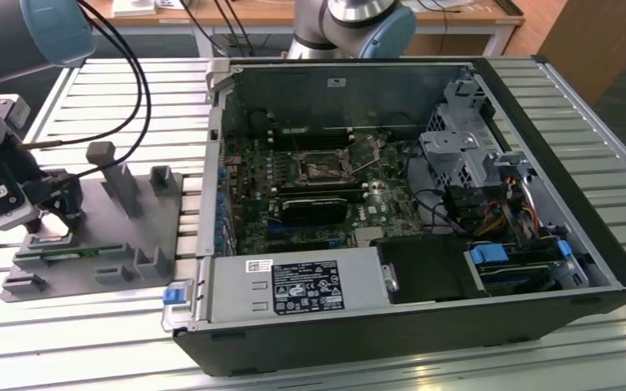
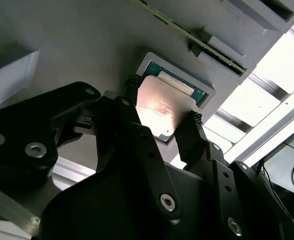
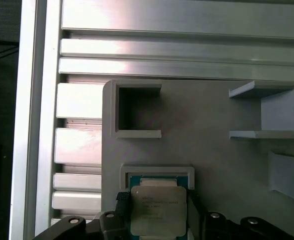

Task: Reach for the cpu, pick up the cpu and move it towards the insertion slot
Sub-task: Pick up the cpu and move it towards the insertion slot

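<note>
Gripping the cpu (image 3: 157,210) by two opposite edges, the claw (image 2: 163,103) is hovering at the framed recess of the grey holder (image 3: 212,150). The holder is sitting on the slatted surface (image 1: 74,334), well apart from the insertion slot (image 1: 322,169).
</note>
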{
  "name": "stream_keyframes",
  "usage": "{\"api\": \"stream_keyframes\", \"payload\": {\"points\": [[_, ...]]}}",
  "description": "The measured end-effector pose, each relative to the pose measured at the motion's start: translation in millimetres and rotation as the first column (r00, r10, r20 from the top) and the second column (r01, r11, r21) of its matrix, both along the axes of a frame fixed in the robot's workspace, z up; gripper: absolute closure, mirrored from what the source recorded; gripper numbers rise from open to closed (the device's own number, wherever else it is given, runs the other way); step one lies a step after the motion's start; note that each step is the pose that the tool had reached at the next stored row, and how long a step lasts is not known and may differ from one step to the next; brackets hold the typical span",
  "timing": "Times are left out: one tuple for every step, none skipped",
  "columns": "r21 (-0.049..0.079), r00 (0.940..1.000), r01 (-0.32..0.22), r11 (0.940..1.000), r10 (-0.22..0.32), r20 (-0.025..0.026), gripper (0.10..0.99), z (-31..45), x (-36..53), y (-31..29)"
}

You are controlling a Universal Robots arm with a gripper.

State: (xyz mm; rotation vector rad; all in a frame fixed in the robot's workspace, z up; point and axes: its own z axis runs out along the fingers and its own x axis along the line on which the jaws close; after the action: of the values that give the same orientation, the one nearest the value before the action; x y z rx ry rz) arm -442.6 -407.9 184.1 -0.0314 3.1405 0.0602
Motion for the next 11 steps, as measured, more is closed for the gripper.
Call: {"api": "stream_keyframes", "payload": {"points": [[0.0,1.0,0.0,1.0,0.0,0.0,0.529,0.0,0.0,0.0],[0.0,1.0,0.0,1.0,0.0,0.0,0.529,-0.1,0.0,0.0],[0.0,1.0,0.0,1.0,0.0,0.0,0.545,0.0,0.0,0.0],[0.0,1.0,0.0,1.0,0.0,0.0002,0.545,0.3,-0.1,0.0],[0.001,1.0,0.0,1.0,0.0,0.0002,0.545,1.1,-0.1,0.0],[0.001,1.0,0.0,1.0,0.0,0.0002,0.545,2.3,-0.1,0.0],[0.002,1.0,0.0,1.0,0.0,0.0,0.545,3.9,-0.1,0.0],[0.002,1.0,0.0,1.0,0.0,0.0001,0.545,5.8,-0.1,0.0],[0.003,1.0,0.0,1.0,0.0,0.0001,0.545,7.5,0.0,0.0],[0.004,1.0,0.0,1.0,0.0,0.0001,0.545,9.0,0.0,0.0],[0.004,1.0,0.0,1.0,0.0,0.0001,0.545,10.7,0.0,0.0]]}}
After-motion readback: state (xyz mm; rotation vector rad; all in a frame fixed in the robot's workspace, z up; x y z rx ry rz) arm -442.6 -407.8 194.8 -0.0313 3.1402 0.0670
